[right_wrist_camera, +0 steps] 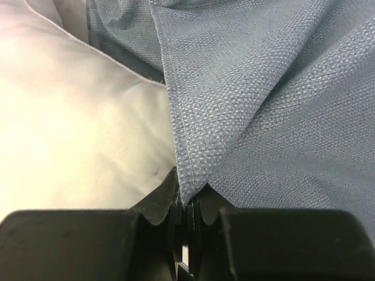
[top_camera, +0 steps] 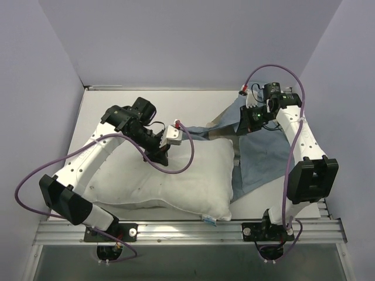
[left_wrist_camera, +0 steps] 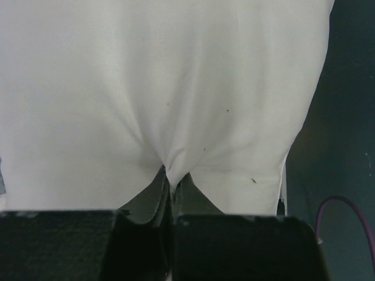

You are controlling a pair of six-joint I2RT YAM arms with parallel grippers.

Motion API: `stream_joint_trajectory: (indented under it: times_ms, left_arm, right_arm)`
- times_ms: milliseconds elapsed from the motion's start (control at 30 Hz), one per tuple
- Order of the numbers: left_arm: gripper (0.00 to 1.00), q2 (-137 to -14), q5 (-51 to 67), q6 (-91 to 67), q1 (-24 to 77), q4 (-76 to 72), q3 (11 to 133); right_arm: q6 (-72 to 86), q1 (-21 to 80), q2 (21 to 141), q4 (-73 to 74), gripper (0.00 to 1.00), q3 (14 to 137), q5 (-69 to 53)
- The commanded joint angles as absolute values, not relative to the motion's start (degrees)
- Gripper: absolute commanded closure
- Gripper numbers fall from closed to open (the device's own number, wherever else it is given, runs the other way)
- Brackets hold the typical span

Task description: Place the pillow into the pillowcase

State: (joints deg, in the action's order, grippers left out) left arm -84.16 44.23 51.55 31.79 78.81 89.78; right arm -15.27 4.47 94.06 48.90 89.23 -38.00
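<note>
Closest to the left wrist camera, the left fingers (left_wrist_camera: pixel 153 202) are pressed together with only a sliver between them. They pinch a small peak of the pillow (left_wrist_camera: pixel 170 93), and the white cover gathers into creases that run down to the pinch. A few tiny dark specks dot the cover around it.

At the right wrist, the right fingers (right_wrist_camera: pixel 159 202) are likewise closed tight. They clamp the stitched edge of the pillowcase (right_wrist_camera: pixel 258 105), whose blue-grey weave rises from the grip in a taut fold. The pillow's pale surface shows just to the left of that fold.

From above, the pillow (top_camera: pixel 176 178) lies flat on the bench (top_camera: pixel 111 108), in front of the left arm and across the middle. The left fingers (top_camera: pixel 160 157) meet its far edge. The pillowcase (top_camera: pixel 263 158) spreads over the right side of the bench, beside the pillow's right end and touching it. The right fingers (top_camera: pixel 244 125) grip the pillowcase at its left edge, where the cloth is drawn up off the surface. The pillow sits outside the pillowcase; whether its far right corner is tucked under the lifted cloth cannot be told. A purple cable (top_camera: pixel 35 175) loops off each arm.
</note>
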Motion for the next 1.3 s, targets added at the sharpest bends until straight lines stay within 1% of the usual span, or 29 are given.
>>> stream_joint_trajectory:
  times_ms: [0, 200, 333, 433, 567, 667, 733, 767, 800, 833, 933, 967, 1000, 1033, 1067, 1133, 1167, 1200, 1233, 1267]
  left_arm:
    - [1.00, -86.3, 45.9, 49.6, 31.9, 78.7, 94.4]
    - [1.00, -90.8, 46.0, 45.3, 32.9, 74.1, 99.0]
    - [1.00, -92.3, 44.7, 42.4, 35.4, 70.2, 100.8]
    - [1.00, -94.1, 42.5, 38.2, 36.0, 67.1, 102.0]
    - [1.00, -94.0, 38.6, 33.6, 36.3, 58.8, 102.3]
    - [1.00, -94.4, 32.5, 30.8, 36.6, 52.8, 100.1]
    - [1.00, -94.5, 25.3, 29.9, 36.5, 47.3, 96.3]
    - [1.00, -93.6, 22.7, 29.3, 36.4, 44.5, 94.1]
    - [1.00, -92.9, 17.9, 28.3, 36.2, 41.3, 88.6]
    - [1.00, -92.1, 15.7, 27.9, 36.3, 35.6, 86.2]
    - [1.00, -91.5, 11.5, 26.5, 37.0, 31.5, 80.6]
    - [1.00, -91.7, 11.6, 26.0, 37.2, 31.2, 79.7]
    - [0.98, -91.8, 14.1, 26.0, 37.2, 31.5, 79.3]
    - [0.90, -91.2, 15.7, 26.6, 37.2, 31.7, 78.0]
    - [0.66, -90.5, 17.6, 27.2, 37.1, 31.9, 77.4]
    - [0.44, -87.6, 23.9, 30.1, 37.1, 33.1, 76.4]
    - [0.25, -86.2, 25.6, 31.2, 37.1, 33.6, 76.3]
    - [0.10, -85.2, 27.0, 32.3, 37.0, 33.9, 76.5]
    - [0.02, -83.3, 30.0, 35.2, 37.3, 35.3, 76.7]
    - [0.02, -82.5, 31.0, 36.4, 37.6, 36.1, 77.8]
  right_arm:
    - [-17.1, 4.4, 91.7, 50.7, 1.00, 88.6, -39.9]
    - [-16.9, 4.7, 91.6, 50.8, 1.00, 88.7, -40.7]
    - [-16.7, 5.5, 91.8, 50.6, 1.00, 89.2, -41.2]
    - [-17.0, 6.7, 91.8, 50.8, 1.00, 89.8, -41.6]
    - [-17.8, 8.3, 91.0, 50.9, 1.00, 89.6, -40.7]
    - [-18.6, 9.5, 90.7, 50.9, 1.00, 89.5, -40.3]
    - [-19.0, 9.8, 90.6, 50.7, 1.00, 89.3, -39.5]
    - [-19.1, 9.7, 91.0, 50.7, 1.00, 88.9, -39.4]
    - [-19.3, 9.7, 91.1, 50.7, 1.00, 88.7, -38.9]
    - [-19.5, 9.6, 91.3, 50.6, 1.00, 88.3, -38.4]
    - [-18.7, 9.8, 92.5, 48.9, 1.00, 87.1, -35.3]
    - [-18.3, 9.7, 92.9, 48.4, 0.97, 86.9, -34.5]
    - [-17.6, 9.8, 93.5, 48.1, 0.90, 87.0, -32.1]
    - [-16.3, 9.7, 94.4, 47.6, 0.69, 87.2, -30.5]
    - [-15.5, 9.6, 94.7, 47.5, 0.63, 87.4, -28.9]
    - [-14.1, 8.1, 93.9, 47.6, 0.50, 87.1, -26.3]
    - [-13.8, 7.3, 93.1, 47.6, 0.48, 86.6, -26.0]
    - [-13.2, 6.2, 92.3, 47.7, 0.40, 85.3, -26.0]
    - [-11.9, 4.2, 90.5, 47.8, 0.36, 84.6, -26.5]
    - [-11.0, 3.0, 89.7, 47.9, 0.34, 83.9, -27.0]
